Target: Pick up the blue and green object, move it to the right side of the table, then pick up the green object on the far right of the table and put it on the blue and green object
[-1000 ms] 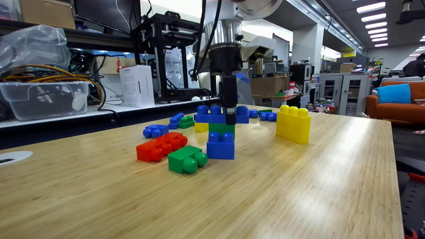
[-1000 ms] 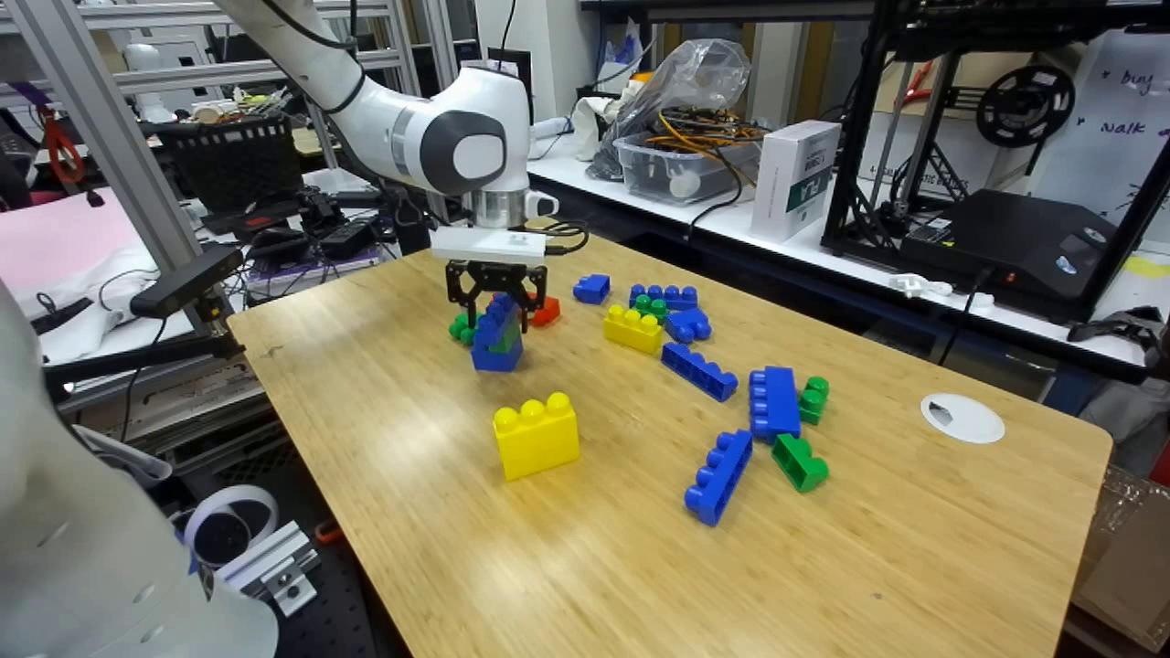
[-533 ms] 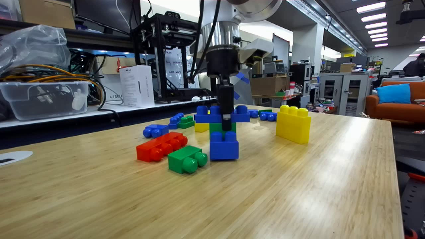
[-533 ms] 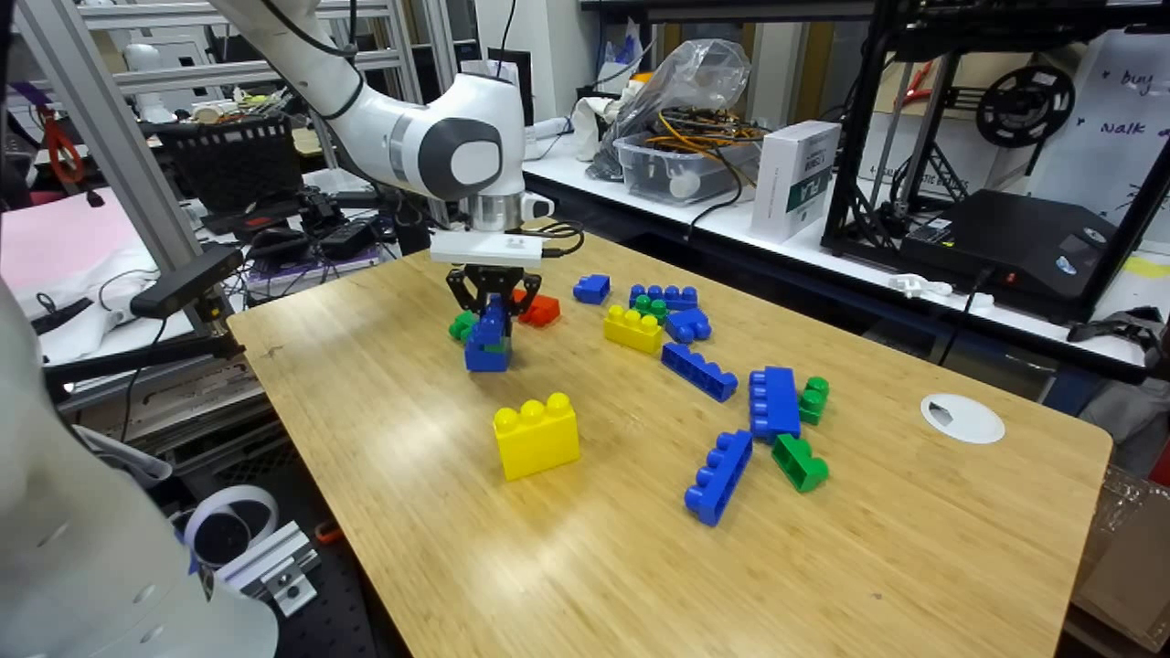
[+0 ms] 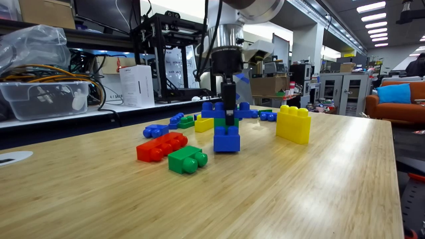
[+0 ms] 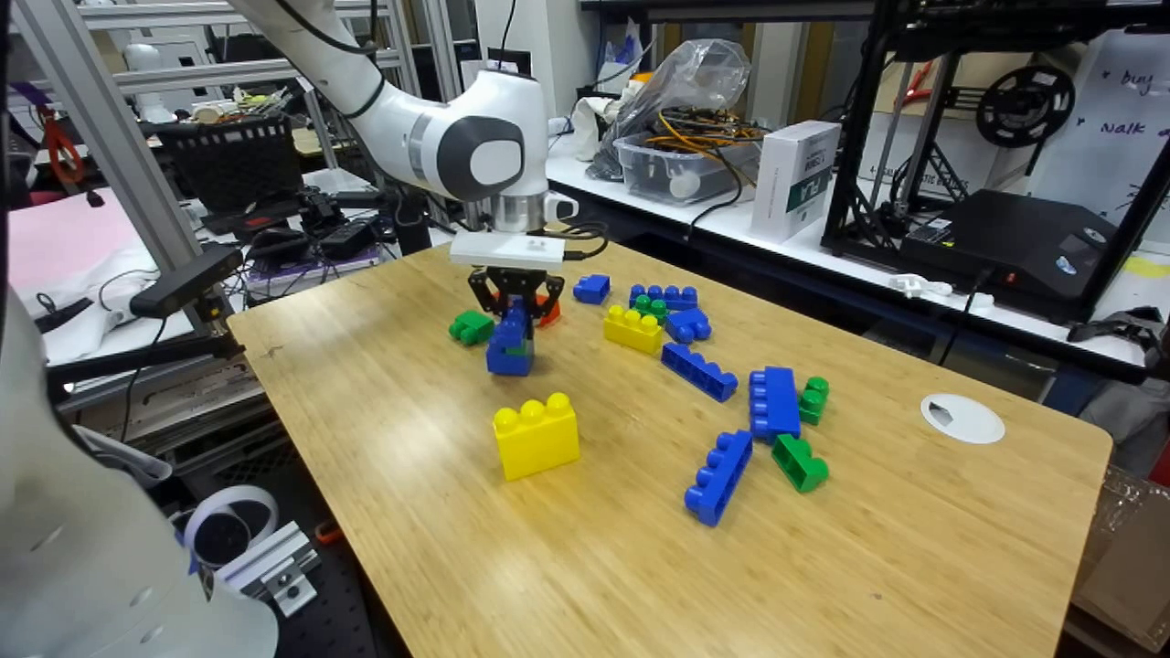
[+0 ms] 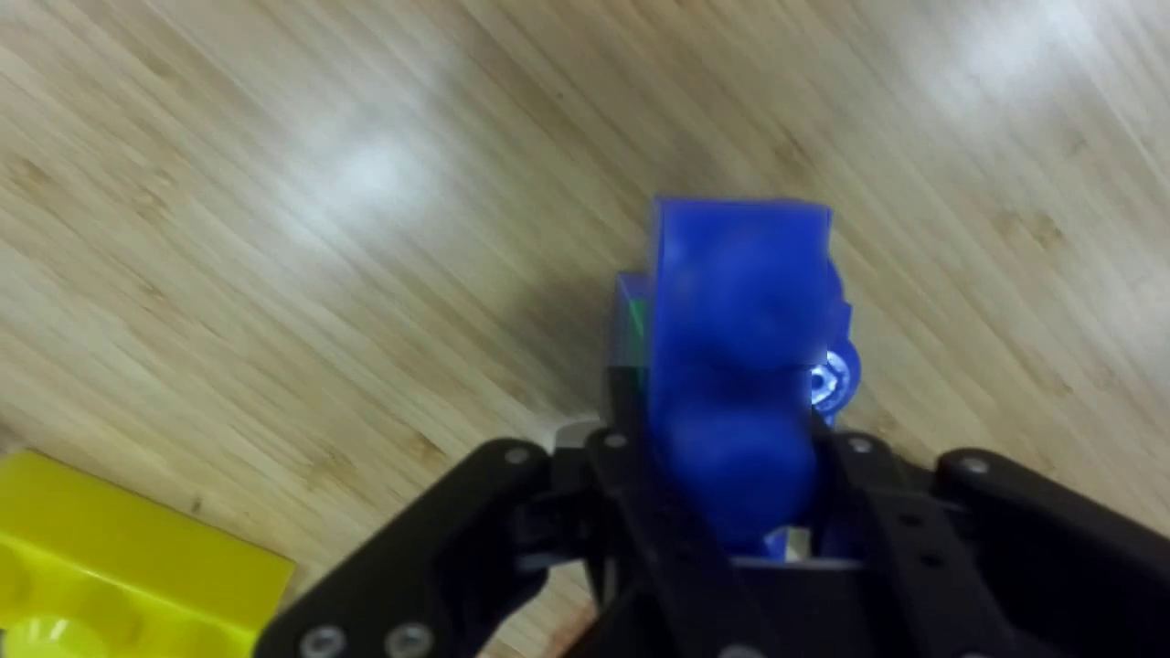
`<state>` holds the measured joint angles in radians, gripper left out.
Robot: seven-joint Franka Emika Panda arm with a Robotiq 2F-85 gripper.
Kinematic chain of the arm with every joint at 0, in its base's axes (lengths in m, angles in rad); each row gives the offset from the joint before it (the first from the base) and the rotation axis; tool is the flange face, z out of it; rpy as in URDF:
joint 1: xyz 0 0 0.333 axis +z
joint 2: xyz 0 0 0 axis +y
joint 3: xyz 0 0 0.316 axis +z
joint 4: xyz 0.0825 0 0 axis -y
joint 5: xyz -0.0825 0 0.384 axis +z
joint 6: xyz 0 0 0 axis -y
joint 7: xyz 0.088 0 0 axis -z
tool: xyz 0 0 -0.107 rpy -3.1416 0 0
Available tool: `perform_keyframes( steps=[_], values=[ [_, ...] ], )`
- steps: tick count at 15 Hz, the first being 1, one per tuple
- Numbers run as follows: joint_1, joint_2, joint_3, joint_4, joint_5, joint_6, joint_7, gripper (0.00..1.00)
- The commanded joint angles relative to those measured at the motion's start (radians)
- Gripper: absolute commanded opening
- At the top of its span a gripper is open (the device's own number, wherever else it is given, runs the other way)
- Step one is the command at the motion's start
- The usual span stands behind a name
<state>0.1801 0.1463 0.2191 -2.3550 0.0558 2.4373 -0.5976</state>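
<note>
The blue and green object [image 5: 226,142] is a small tower with a wide blue brick on top, green in the middle and blue below. My gripper [image 6: 516,320] is shut on it from both sides, and the tower stays upright. In the wrist view the tower's blue top [image 7: 745,274] fills the space between the black fingers [image 7: 631,402]. Whether its base touches the table [image 5: 265,192] I cannot tell. Green bricks lie in several places, among them two at the right, a green brick [image 6: 813,399] and a hollow green brick [image 6: 800,462]; which one is the green object is unclear.
A large yellow brick [image 6: 537,439] stands near the tower. Close by lie a red brick [image 5: 161,147] and a green brick [image 5: 186,159]. Several blue bricks, such as a blue brick [image 6: 775,402], and a smaller yellow brick [image 6: 632,329] are spread over the table.
My gripper has closed on the tower, which turned slightly. Since then, gripper and tower have shifted together, away from the nearby green brick and rightward in both exterior views.
</note>
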Motion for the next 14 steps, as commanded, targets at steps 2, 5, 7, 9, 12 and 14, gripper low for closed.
perform_keyframes(
  steps=[2,5,7,9,12,14],
  values=[
    [-0.044,0.005,-0.040,0.012,-0.063,0.023,0.024,0.11],
    [-0.056,0.006,-0.068,0.012,-0.132,0.031,0.076,0.11],
    [-0.060,0.001,-0.079,0.002,-0.176,0.040,0.113,0.11],
    [-0.058,0.002,-0.088,-0.006,-0.224,0.056,0.165,0.11],
    [-0.065,0.001,-0.099,-0.015,-0.267,0.070,0.207,0.11],
    [-0.075,0.003,-0.110,-0.022,-0.269,0.088,0.213,0.11]
  ],
)
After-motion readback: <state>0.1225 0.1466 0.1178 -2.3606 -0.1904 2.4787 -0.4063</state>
